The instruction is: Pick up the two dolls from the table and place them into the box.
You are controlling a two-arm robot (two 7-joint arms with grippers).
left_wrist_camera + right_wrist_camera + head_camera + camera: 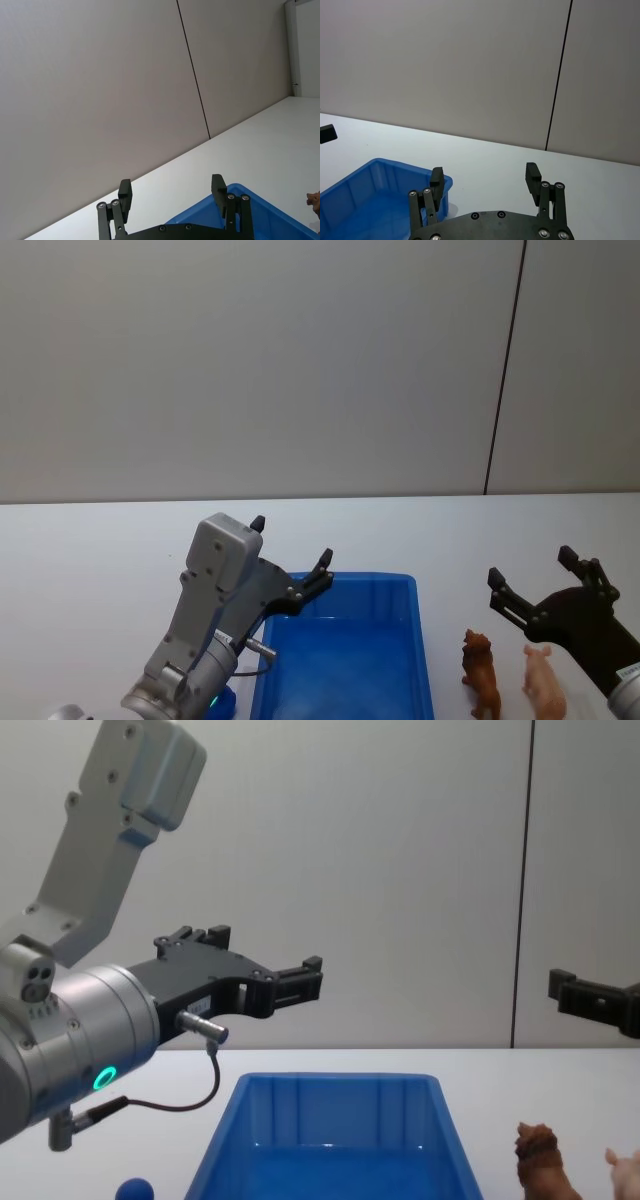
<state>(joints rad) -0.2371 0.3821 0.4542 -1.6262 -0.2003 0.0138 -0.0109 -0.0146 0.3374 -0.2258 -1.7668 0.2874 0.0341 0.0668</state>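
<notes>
- The left gripper hangs raised above the far left corner of the box. Its jaws are spread wide with nothing between them.
- The right gripper hangs above the table, to the right of the box. Its jaws are also released and empty.
- The box sits near the robot in the middle of the table, and the part of its inside in view holds nothing.
- The brown doll stands upright just right of the box, not touching it. A pink animal figure stands close on its right.
- The brown doll looks small, light and fairly stiff, with thin legs. Pinching across its body seems the safest hold, and the pink neighbour leaves little room on that side.
- The blue doll lies near the robot, left of the box and under the left arm, mostly cut off by the view's edge.
- It looks round and soft, so it would likely squash and could roll. A grip across its widest part should suit it.
</notes>
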